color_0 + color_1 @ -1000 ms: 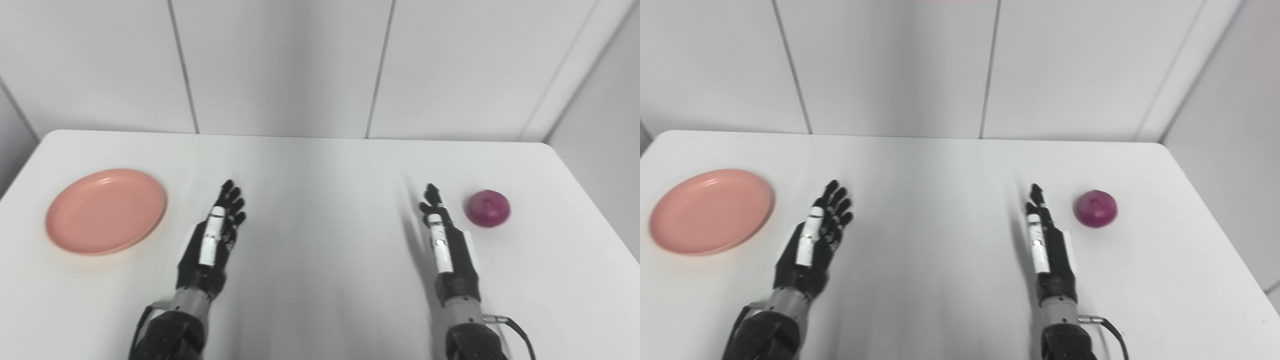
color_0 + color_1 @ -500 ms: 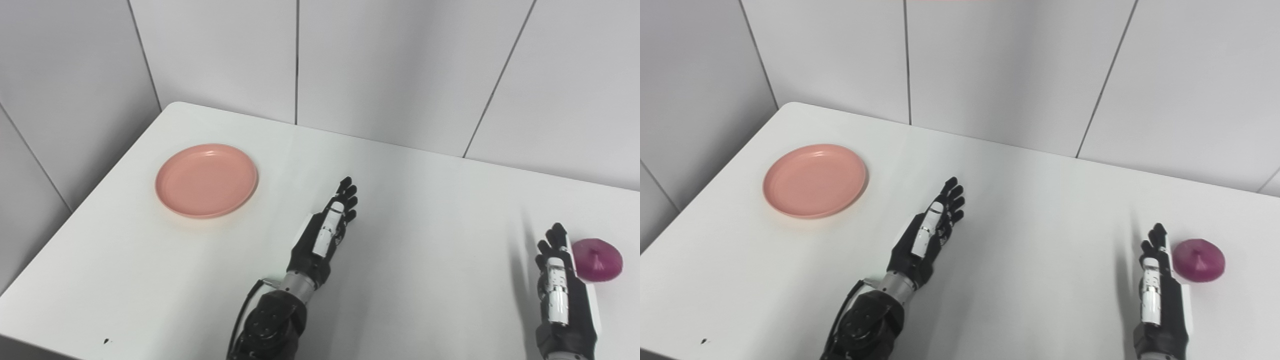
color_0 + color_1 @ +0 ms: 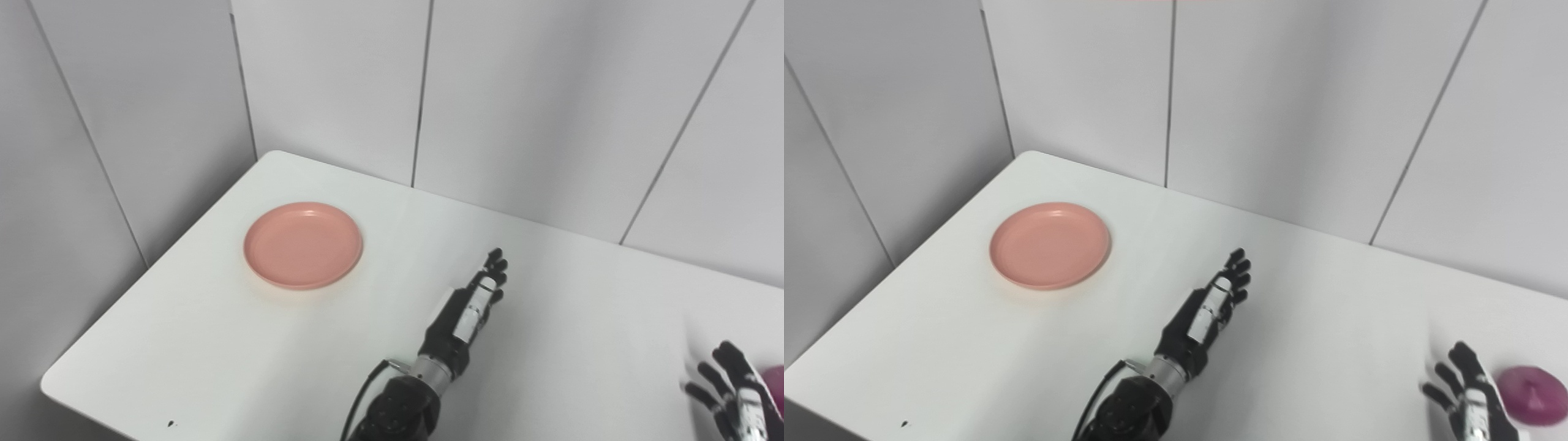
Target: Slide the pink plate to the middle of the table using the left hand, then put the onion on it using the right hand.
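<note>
The round pink plastic plate sits untouched; sliding it comes first. My left hand, fingers apart and empty, is well right of the plate and must reach to it. My right hand, also spread and empty, waits farther right beside the purple onion.

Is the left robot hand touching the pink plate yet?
No. The left robot hand is open above bare table, well apart from the pink plate, which lies untouched near the table's far left corner.

Pink plate, purple onion, white table, black-and-white left robot hand.

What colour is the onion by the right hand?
Purple; the onion shows best in the right eye view, beside the right hand.
</note>
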